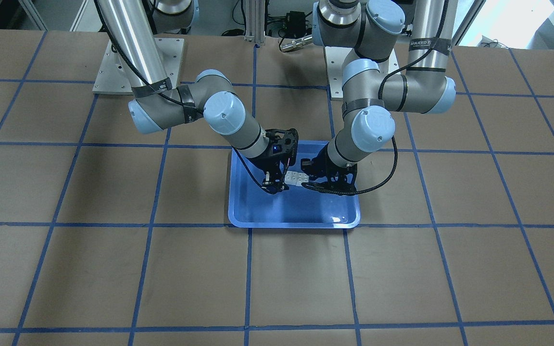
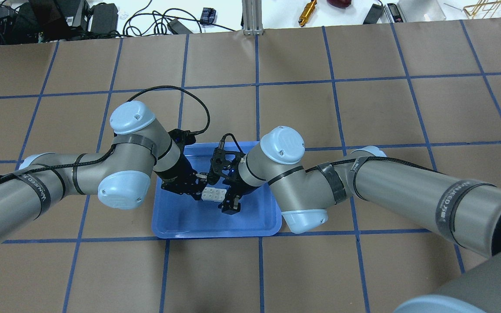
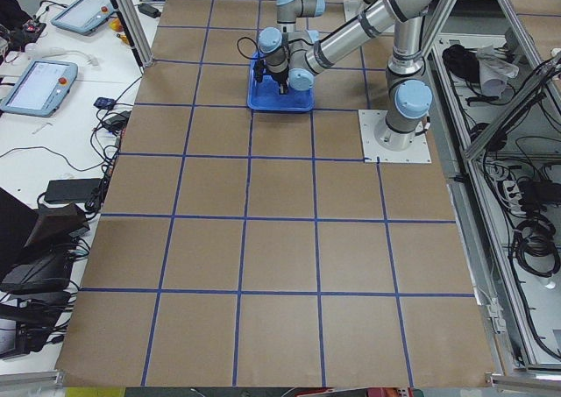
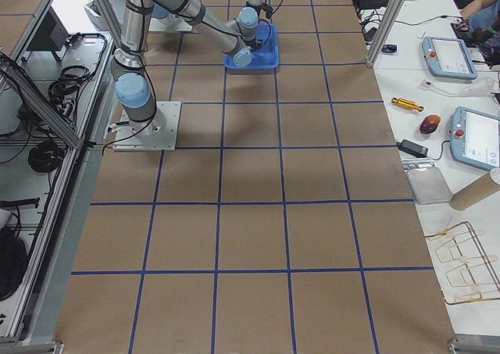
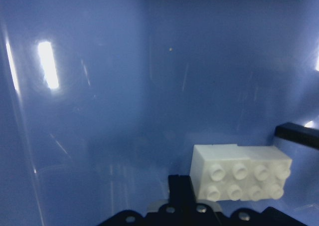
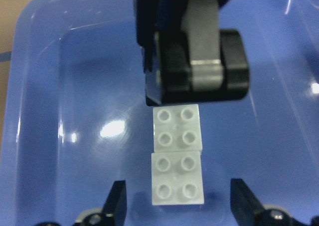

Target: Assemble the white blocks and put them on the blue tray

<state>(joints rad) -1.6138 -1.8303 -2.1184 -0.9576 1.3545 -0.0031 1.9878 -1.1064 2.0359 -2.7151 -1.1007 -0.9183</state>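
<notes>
So, on my right wrist feed the white blocks (image 6: 178, 156) read as two small square bricks, four round studs each, butted end to end into one short bar with a thin seam between them. They are matte white against the glossy floor of the blue tray (image 6: 75, 86), studs facing up, and the bar lies flat inside the tray.

From the overhead camera the bar (image 2: 212, 194) has its long axis running roughly left to right across the tray (image 2: 189, 221), from one arm towards the other. It sits in the middle part of the tray, away from the rim. In the front view I see the same thing: blocks (image 1: 295, 179) in the tray (image 1: 296, 211), which rests on the brown gridded tabletop (image 1: 113, 269).

The right gripper (image 6: 179, 201) has its jaws spread wide. They straddle the nearer brick across its width, with clear blue showing on both sides, so they grip nothing. The bar points straight away from that camera.

The left gripper (image 6: 194, 94) stands at the bar's far end, its tip right against the end face or just above it. Its jaws look closed together and empty. On the left wrist feed the blocks (image 5: 239, 173) lie just beside that tip, off to the lower right.
</notes>
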